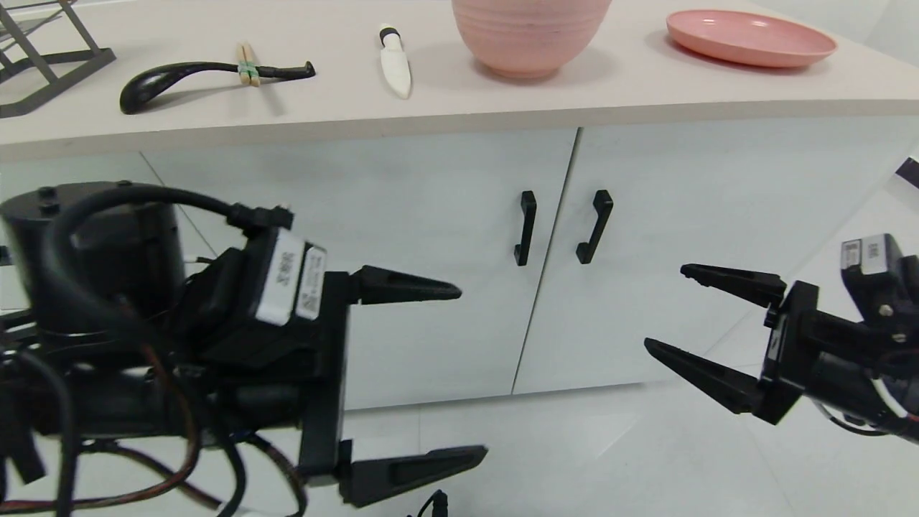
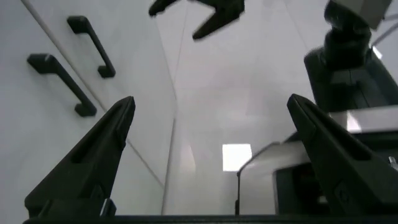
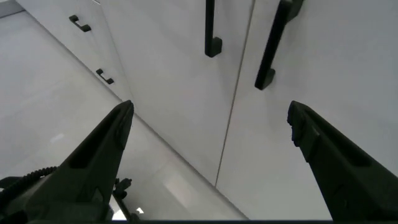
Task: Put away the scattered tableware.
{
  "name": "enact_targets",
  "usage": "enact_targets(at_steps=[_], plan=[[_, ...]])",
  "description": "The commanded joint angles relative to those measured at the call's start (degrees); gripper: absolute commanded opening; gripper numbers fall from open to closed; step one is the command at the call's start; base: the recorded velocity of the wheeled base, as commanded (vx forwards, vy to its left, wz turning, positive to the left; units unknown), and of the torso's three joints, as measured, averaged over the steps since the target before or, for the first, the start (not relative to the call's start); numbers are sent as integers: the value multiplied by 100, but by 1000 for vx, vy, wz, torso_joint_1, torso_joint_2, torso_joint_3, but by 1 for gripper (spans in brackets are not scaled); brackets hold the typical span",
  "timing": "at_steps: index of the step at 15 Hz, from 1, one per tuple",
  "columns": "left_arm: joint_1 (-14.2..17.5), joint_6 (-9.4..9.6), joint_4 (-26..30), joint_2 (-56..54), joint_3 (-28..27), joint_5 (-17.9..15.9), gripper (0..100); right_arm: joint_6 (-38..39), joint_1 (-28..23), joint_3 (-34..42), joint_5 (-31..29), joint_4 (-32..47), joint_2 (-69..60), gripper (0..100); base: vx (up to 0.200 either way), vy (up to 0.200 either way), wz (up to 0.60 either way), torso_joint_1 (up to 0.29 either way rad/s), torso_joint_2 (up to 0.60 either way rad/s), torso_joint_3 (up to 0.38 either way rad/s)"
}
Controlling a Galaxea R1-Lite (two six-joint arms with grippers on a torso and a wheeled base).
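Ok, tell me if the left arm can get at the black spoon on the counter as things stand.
Probably not directly: the left pincer hangs open, lower than the counter, while the black spoon lies on top. Raised first, its way looks free, though chopsticks cross the handle.

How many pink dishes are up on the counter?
2. A pink bowl sits on the counter, just right of the white knife. A pink plate lies farther right. The counter runs past the picture's edge, so more may be hidden.
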Motion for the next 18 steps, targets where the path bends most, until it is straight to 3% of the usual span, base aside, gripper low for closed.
enact_targets(at_steps=[1, 5, 6, 7, 8, 13, 14, 15, 16, 18], plan=[[-118, -289, -236, 742, -164, 19, 100, -17, 71, -248, 181, -336, 797, 100, 0, 0, 0, 0, 0, 0], [-162, -474, -526, 583, -322, -25, 100, -9, 335, -670, 533, -618, 946, 100, 0, 0, 0, 0, 0, 0], [-153, -808, -754, 495, -269, -25, 100, -9, 300, -723, 524, -618, 938, 100, 0, 0, 0, 0, 0, 0], [-153, -1027, -921, 425, -172, -25, 100, -9, 265, -697, 507, -618, 929, 100, 0, 0, 0, 0, 0, 0], [-162, -1098, -1018, 381, -102, -25, 100, -17, 212, -653, 480, -635, 911, 100, 0, 0, 0, 0, 0, 0], [-514, -1036, -1079, 372, -85, 159, 100, -44, 124, -908, 375, -644, 1175, 100, 0, 0, 0, 0, 0, 0], [-584, -984, -1123, 355, -85, 353, 100, -96, 115, -1022, 375, -644, 1272, 100, 0, 0, 0, 0, 0, 0], [-645, -755, -1202, 390, -93, 669, 100, -96, 106, -1110, 375, -644, 1342, 100, 0, 0, 0, 0, 0, 0], [-707, -676, -1238, 399, -93, 906, 100, -96, 106, -1198, 375, -635, 1404, 100, 0, 0, 0, 0, 0, 0], [-689, -685, -1229, 399, -85, 986, 100, -96, 98, -1365, 375, -644, 1597, 100, 0, 0, 0, 0, 0, 0]])
